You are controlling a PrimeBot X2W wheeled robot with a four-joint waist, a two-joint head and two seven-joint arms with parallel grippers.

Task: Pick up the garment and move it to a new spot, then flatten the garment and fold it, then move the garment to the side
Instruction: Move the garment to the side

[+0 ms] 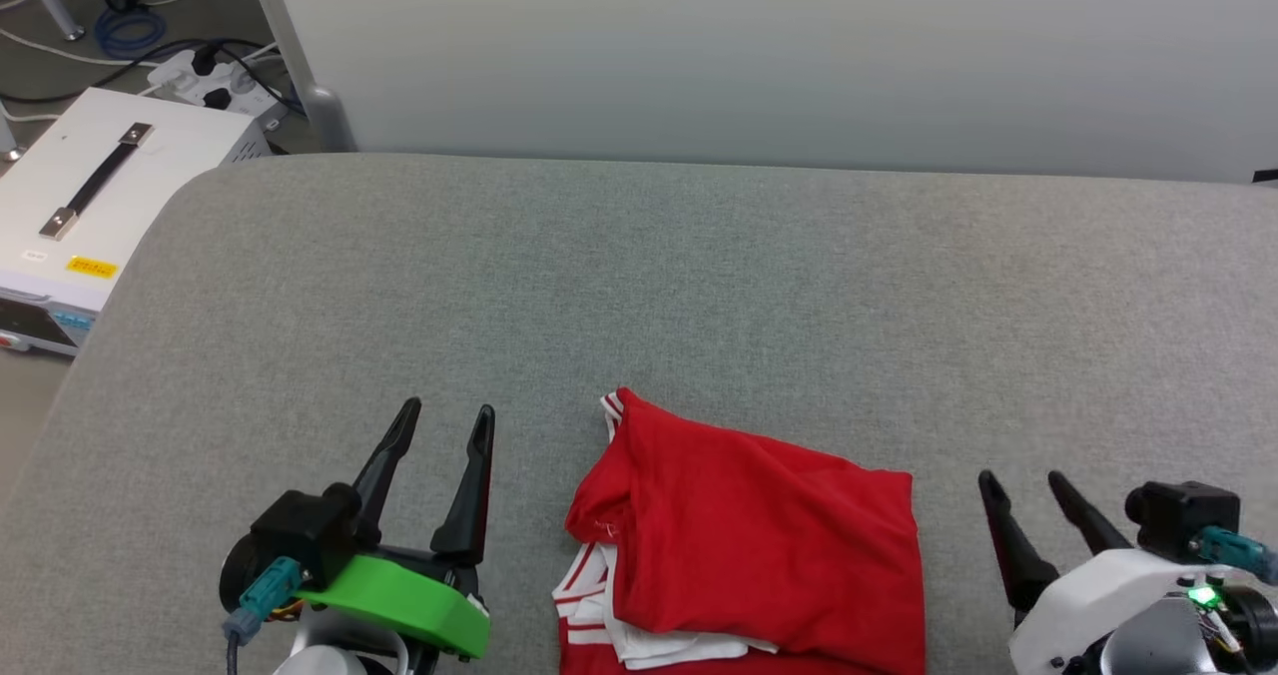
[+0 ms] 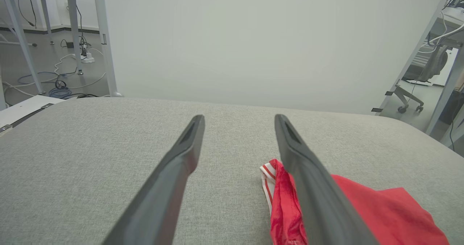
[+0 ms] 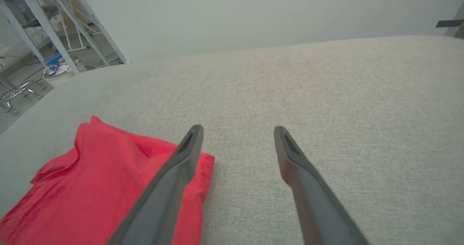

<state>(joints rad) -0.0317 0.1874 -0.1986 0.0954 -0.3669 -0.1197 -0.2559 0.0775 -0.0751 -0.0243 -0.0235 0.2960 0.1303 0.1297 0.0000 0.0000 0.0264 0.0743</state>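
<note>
One garment (image 1: 759, 525), left gripper (image 1: 448, 409), right gripper (image 1: 1020, 477)

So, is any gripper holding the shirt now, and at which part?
Nothing is held. The left gripper and the right gripper stand open on either side of the folded shirt, apart from it.

A white box (image 1: 150, 191) flanks the grey table (image 1: 699, 276).
</note>
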